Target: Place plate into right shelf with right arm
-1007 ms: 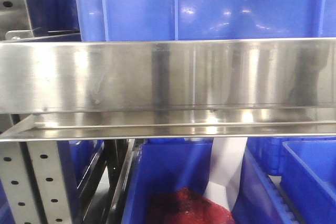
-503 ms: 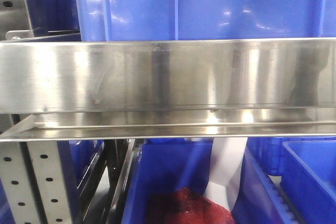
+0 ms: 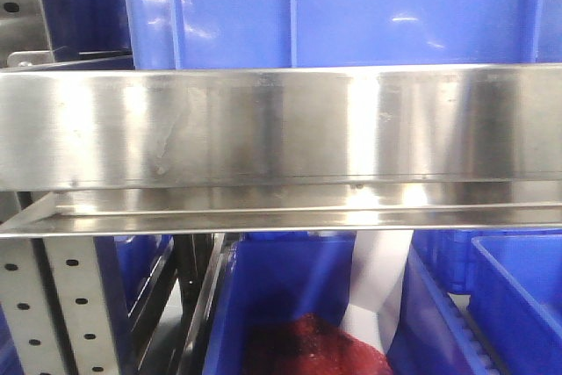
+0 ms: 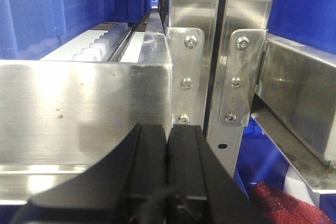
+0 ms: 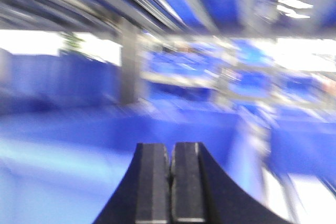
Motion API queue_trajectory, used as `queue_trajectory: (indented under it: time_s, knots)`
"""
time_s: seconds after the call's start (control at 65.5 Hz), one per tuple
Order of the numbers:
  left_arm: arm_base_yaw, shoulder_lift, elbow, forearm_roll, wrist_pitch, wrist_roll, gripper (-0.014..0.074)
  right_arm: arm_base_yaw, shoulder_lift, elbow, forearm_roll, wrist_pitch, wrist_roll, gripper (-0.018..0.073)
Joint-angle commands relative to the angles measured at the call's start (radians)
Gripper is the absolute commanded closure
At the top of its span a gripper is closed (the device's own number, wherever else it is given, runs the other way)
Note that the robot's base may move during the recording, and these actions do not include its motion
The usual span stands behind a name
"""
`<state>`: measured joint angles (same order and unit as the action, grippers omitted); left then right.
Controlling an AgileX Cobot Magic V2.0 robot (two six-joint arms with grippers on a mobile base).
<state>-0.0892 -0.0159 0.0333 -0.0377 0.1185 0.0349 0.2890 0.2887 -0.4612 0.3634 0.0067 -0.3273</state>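
The plate is out of view in every frame. The stainless-steel shelf fills the front view as a broad flat rail [image 3: 281, 125] with a perforated post [image 3: 70, 305] below it on the left. The left wrist view shows the same kind of rail [image 4: 84, 103] and bolted upright posts [image 4: 233, 72] close ahead. My left gripper [image 4: 167, 129] is shut and empty, just in front of the rail's end. My right gripper [image 5: 170, 148] is shut and empty; its view is motion-blurred, showing blue bins and grey rack bars.
Blue plastic bins [image 3: 351, 6] stand on the shelf above the rail and more [image 3: 299, 296] below it. A red mesh bundle [image 3: 307, 349] and a white strip [image 3: 378, 287] lie in the lower bin. Red mesh also shows in the left wrist view [image 4: 283, 205].
The front view holds still; only the light reflections on the blue bin and the steel rail have shifted.
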Motion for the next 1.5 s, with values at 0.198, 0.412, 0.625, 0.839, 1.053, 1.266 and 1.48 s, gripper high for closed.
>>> queue_trajectory:
  time_s: [0.198, 0.412, 0.625, 0.839, 1.053, 1.266, 1.48]
  knots:
    - [-0.005, -0.007, 0.008, -0.004, -0.086, -0.003, 0.0643, -0.144, -0.135, 0.168, -0.229, 0.014, 0.241, 0.0503]
    - [-0.005, -0.007, 0.008, -0.004, -0.086, -0.003, 0.0643, -0.180, -0.213, 0.291, -0.235, 0.037, 0.269, 0.0503]
    - [-0.005, -0.007, 0.008, -0.004, -0.086, -0.003, 0.0643, -0.185, -0.278, 0.421, -0.234, -0.033, 0.269, 0.0503]
    - [-0.005, -0.007, 0.008, -0.004, -0.086, -0.003, 0.0643, -0.261, -0.278, 0.436, -0.232, -0.032, 0.269, 0.0503]
    - [-0.005, -0.007, 0.008, -0.004, -0.086, -0.003, 0.0643, -0.308, -0.307, 0.448, -0.241, -0.037, 0.268, 0.0503]
    - [-0.005, -0.007, 0.008, -0.004, -0.086, -0.003, 0.0643, -0.308, -0.313, 0.478, -0.241, -0.044, 0.270, 0.0503]
    - [-0.005, -0.007, 0.008, -0.004, -0.086, -0.003, 0.0643, -0.307, -0.313, 0.483, -0.254, -0.080, 0.336, 0.0503]
